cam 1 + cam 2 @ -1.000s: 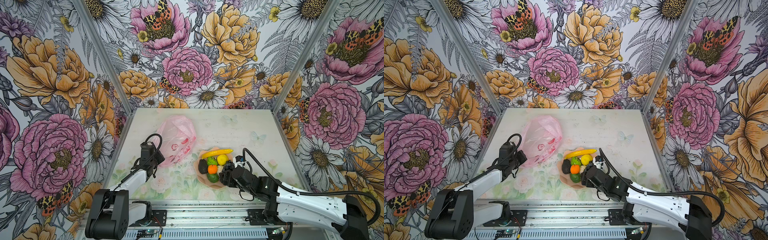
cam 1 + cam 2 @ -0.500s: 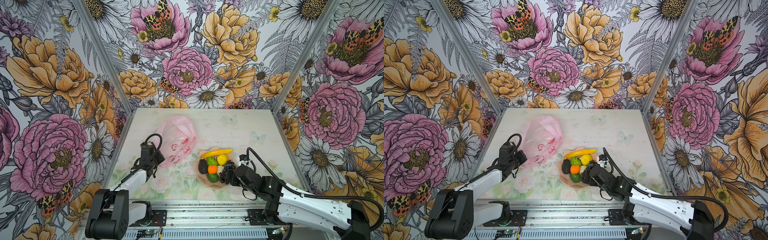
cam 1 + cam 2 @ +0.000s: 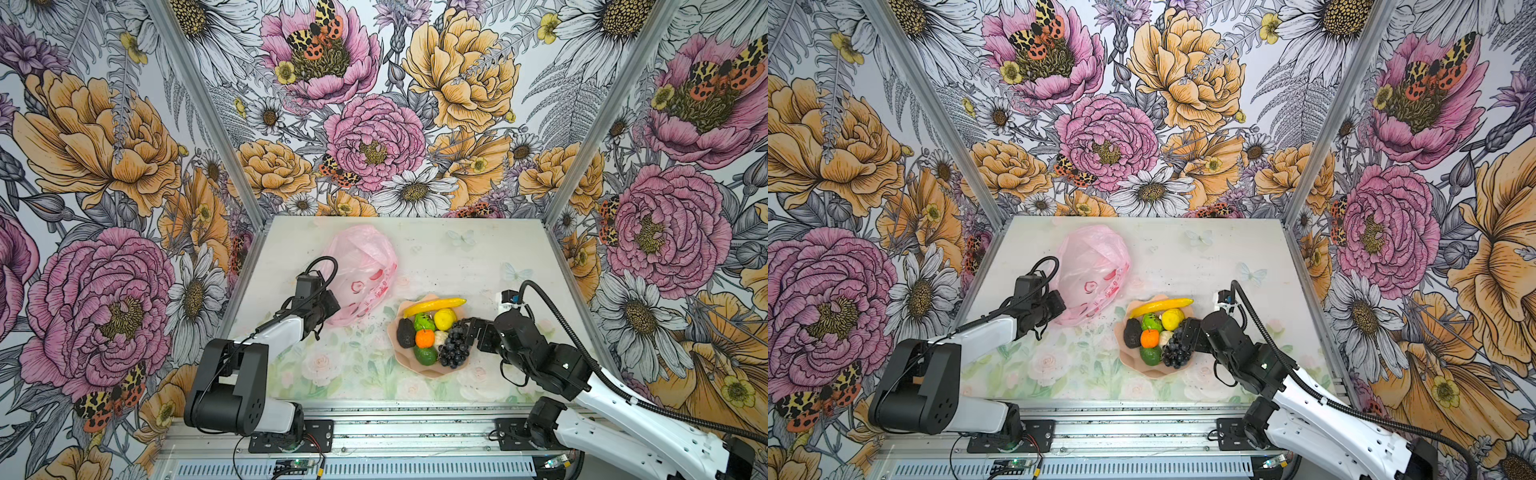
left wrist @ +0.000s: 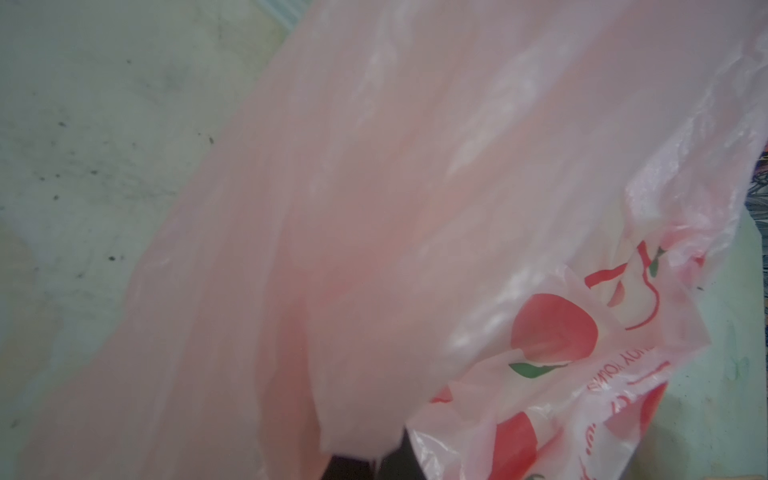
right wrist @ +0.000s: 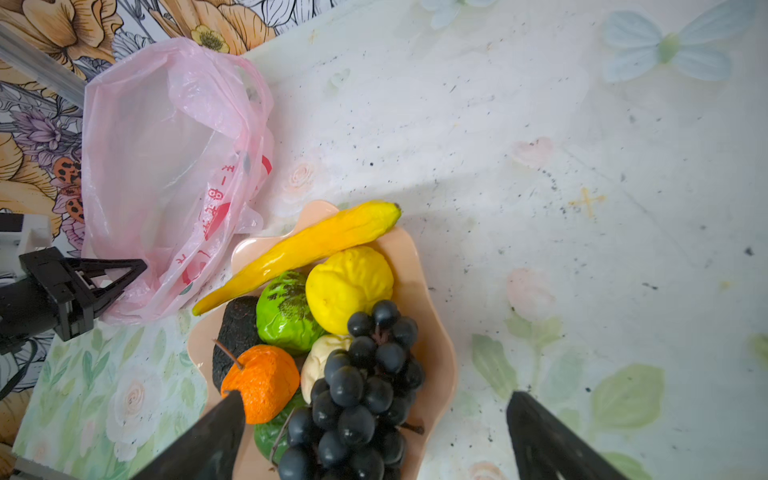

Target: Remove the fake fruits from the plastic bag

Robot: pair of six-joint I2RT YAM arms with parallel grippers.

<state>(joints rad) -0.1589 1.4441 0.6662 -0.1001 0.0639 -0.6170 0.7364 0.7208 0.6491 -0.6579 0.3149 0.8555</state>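
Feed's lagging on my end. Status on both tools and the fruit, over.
Left tool shut on plastic bag. Right tool open over grape bunch. Fake fruits in bowl; bag looks empty. Nothing blocking.

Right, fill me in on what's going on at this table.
A two-armed robot is moving fake fruits out of a pink plastic bag. The fruits are piled in the peach bowl, and the bag looks empty. The left hand is shut on the bag's near edge. The right hand hangs open over the grape bunch at the bowl's side, gripping nothing.
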